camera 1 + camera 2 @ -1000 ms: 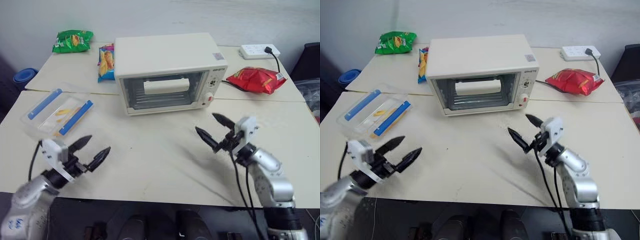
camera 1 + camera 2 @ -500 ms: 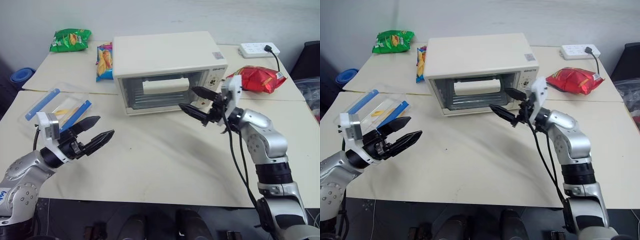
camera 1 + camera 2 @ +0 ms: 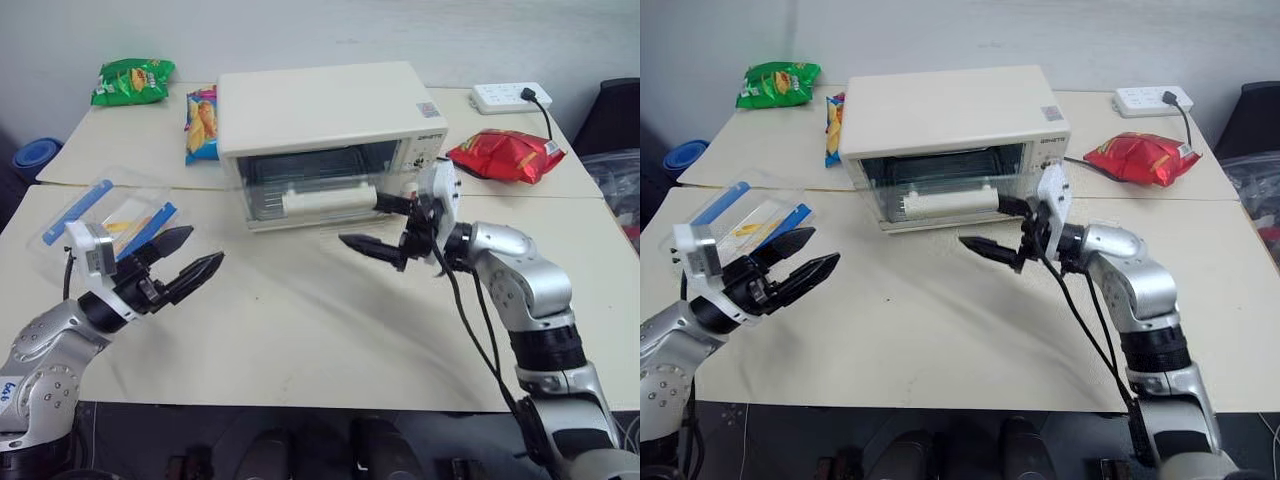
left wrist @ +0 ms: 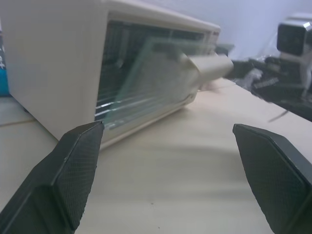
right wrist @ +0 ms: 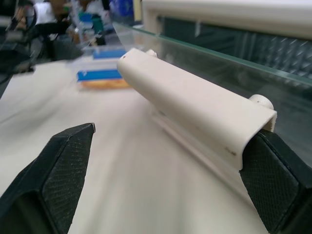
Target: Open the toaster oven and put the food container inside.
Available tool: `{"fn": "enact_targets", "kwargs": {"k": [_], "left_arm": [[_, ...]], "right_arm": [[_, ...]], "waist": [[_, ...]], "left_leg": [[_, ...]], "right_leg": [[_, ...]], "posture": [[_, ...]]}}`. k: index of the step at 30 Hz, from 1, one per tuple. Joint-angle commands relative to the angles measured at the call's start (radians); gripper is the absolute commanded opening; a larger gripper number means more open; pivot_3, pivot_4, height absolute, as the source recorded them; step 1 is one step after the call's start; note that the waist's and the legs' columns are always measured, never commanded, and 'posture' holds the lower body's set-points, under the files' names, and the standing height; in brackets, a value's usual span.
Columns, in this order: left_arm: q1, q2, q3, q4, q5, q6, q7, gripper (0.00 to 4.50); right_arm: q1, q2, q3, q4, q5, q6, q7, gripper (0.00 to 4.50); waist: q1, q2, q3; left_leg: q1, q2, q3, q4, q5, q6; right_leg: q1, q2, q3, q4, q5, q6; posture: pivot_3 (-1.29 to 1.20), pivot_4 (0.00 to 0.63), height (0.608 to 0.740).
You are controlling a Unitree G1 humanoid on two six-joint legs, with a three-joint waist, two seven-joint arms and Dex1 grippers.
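We see the toaster oven mid-table, its glass door tilted partly open, right gripper spread wide with one finger at the white handle, left gripper open and empty beside the food container at the table's left.

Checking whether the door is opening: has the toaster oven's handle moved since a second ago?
Yes. The handle has swung down and outward from the toaster oven roof edge, one finger of the right gripper against it.

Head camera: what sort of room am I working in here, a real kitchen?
Probably not a kitchen; more likely a lab or office test setup. The toaster oven stands on plain pushed-together tables against a bare wall, plugged near a loose power strip, with snack bags laid around it.
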Motion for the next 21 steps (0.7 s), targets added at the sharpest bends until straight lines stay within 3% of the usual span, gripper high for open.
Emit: {"fn": "enact_targets", "kwargs": {"k": [1, 12, 18, 21], "left_arm": [[-0.111, 0.026, 0.016, 0.062, -0.045, 0.044, 0.028, 3.29], [-0.44, -0.029, -0.238, 0.349, 0.18, -0.013, -0.034, 0.16], [-0.464, -0.047, -0.348, 0.393, 0.291, -0.091, -0.146, 0.01], [-0.436, -0.037, -0.404, 0.39, 0.355, -0.132, -0.194, 0.01]], "right_arm": [[0.037, -0.016, 0.029, -0.093, -0.022, -0.046, 0.031, 4.5], [0.083, -0.012, 0.03, -0.081, -0.074, -0.107, 0.029, 4.5], [0.179, -0.038, -0.008, -0.095, -0.096, -0.147, 0.01, 4.5], [0.31, -0.068, -0.065, -0.126, -0.1, -0.186, -0.008, 4.5]], "waist": [[0.001, 0.0, 0.0], [-0.001, 0.0, 0.0], [0.002, 0.0, 0.0], [0.01, 0.0, 0.0]], "left_leg": [[0.0, 0.0, 0.0, 0.001, 0.0, 0.0], [-0.001, -0.002, 0.001, 0.001, 0.0, 0.0], [-0.001, -0.002, 0.001, 0.002, 0.0, 0.0], [-0.001, -0.003, 0.001, 0.002, 0.0, 0.0]], "right_leg": [[0.0, 0.0, 0.0, 0.0, 0.0, 0.0], [-0.002, 0.0, -0.001, 0.006, 0.0, 0.0], [-0.002, 0.0, -0.001, 0.007, 0.0, 0.0], [-0.002, -0.001, -0.001, 0.007, 0.0, 0.0]], "posture": [[0.0, 0.15, 0.74], [0.0, 0.15, 0.74], [0.0, 0.15, 0.74], [0.0, 0.15, 0.74]]}}
